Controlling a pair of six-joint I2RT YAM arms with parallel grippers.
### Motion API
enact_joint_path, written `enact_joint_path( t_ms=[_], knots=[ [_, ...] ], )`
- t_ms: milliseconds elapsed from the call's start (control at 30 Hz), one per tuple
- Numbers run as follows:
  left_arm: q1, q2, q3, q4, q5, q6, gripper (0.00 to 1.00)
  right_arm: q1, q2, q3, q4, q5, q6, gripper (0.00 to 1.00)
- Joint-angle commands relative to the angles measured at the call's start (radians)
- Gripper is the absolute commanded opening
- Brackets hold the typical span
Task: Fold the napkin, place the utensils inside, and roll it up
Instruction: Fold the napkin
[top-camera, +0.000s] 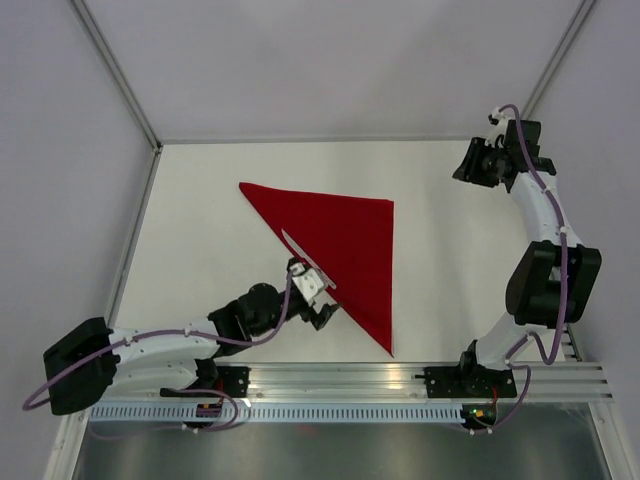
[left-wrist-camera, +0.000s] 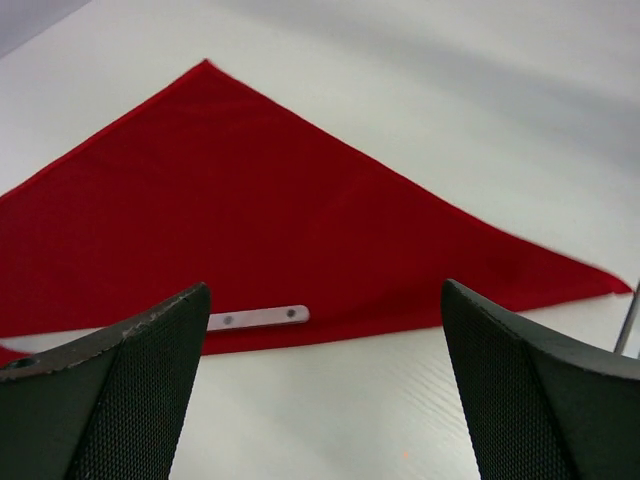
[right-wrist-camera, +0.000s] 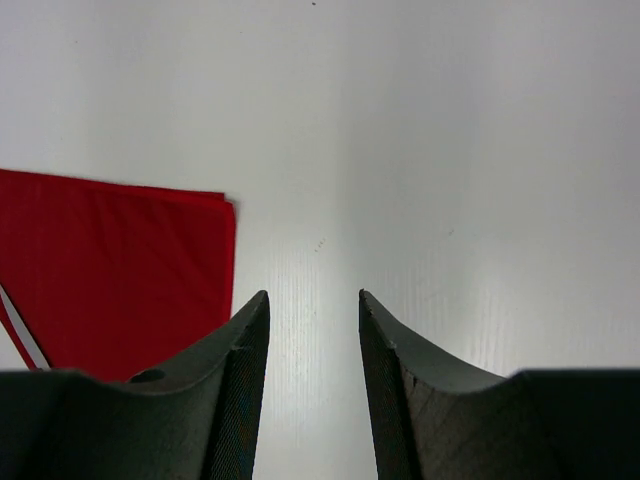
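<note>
The red napkin (top-camera: 345, 240) lies flat on the white table, folded into a triangle. It also shows in the left wrist view (left-wrist-camera: 250, 200) and in the right wrist view (right-wrist-camera: 120, 270). One silver utensil (top-camera: 308, 258) lies on the napkin along its long diagonal edge. Its riveted handle end (left-wrist-camera: 258, 318) shows in the left wrist view. My left gripper (top-camera: 312, 292) is open and empty, well above the table just outside that edge, its jaws (left-wrist-camera: 325, 285) wide apart. My right gripper (top-camera: 480, 165) is open and empty at the far right, its jaws (right-wrist-camera: 313, 293) over bare table beside the napkin's corner.
White walls with metal frame bars (top-camera: 120, 80) close the table at the back and sides. An aluminium rail (top-camera: 400, 385) carrying both arm bases runs along the near edge. No other utensils show.
</note>
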Motion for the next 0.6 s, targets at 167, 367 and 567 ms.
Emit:
enact_joint_path(
  t_ms=[167, 367, 567],
  knots=[
    [-0.327, 0.209, 0.001, 0.263, -0.209, 0.327, 1.00, -0.076, -0.042, -0.120, 0.052, -0.123, -0.029, 0.46],
    [-0.479, 0.398, 0.019, 0.408, -0.289, 0.460, 1.00, -0.096, -0.027, -0.118, 0.058, -0.129, -0.043, 0.45],
    [-0.587, 0.645, 0.108, 0.560, -0.350, 0.574, 0.95, -0.098, -0.014, -0.118, 0.074, -0.131, -0.047, 0.44]
  ],
)
